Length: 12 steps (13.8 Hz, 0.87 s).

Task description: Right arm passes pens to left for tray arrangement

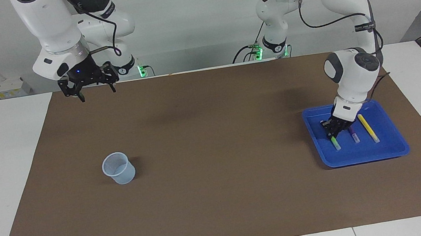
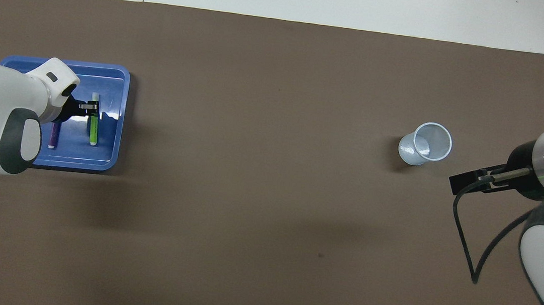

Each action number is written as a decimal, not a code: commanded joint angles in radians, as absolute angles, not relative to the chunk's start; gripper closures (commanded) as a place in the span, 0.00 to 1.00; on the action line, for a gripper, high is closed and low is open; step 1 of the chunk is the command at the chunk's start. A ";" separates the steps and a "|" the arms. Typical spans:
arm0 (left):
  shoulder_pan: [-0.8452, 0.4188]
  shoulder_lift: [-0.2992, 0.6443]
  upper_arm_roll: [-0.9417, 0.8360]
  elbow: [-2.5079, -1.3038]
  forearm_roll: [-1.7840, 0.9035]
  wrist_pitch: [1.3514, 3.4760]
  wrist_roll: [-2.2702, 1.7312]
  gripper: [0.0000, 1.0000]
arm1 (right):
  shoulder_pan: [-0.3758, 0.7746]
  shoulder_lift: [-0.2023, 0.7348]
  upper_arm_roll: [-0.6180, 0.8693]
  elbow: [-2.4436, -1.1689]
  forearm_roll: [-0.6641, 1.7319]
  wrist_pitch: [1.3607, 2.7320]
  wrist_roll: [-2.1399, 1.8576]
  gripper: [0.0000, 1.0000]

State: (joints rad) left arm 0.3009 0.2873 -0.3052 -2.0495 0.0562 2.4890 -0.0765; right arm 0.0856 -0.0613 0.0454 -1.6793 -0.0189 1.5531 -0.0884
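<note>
Three pens lie side by side in the tray point(image 1: 398, 149): yellow point(image 1: 368, 127), purple point(image 1: 353, 135), green point(image 1: 335, 143); my left gripper point(image 1: 331, 130) sits low on the green one, grip unreadable; my right gripper point(image 1: 93, 87) waits, fingers spread, empty; the cup point(image 1: 118, 168) looks empty, so only letting go seems left.

Robotics lab setup: 2 white Franka arms point(image 1: 58, 28) point(image 1: 340, 13) mounted at a white desk point(image 1: 2, 163) under a brown mat point(image 1: 207, 155), plain white wall point(image 1: 187, 10), loose cabling point(image 1: 324, 21), green status lights at bases point(image 1: 141, 70).
</note>
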 commanded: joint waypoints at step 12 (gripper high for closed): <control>0.241 0.195 -0.345 -1.619 0.075 1.818 -0.087 0.00 | 0.063 -0.084 0.017 -1.675 0.060 1.545 -0.061 0.00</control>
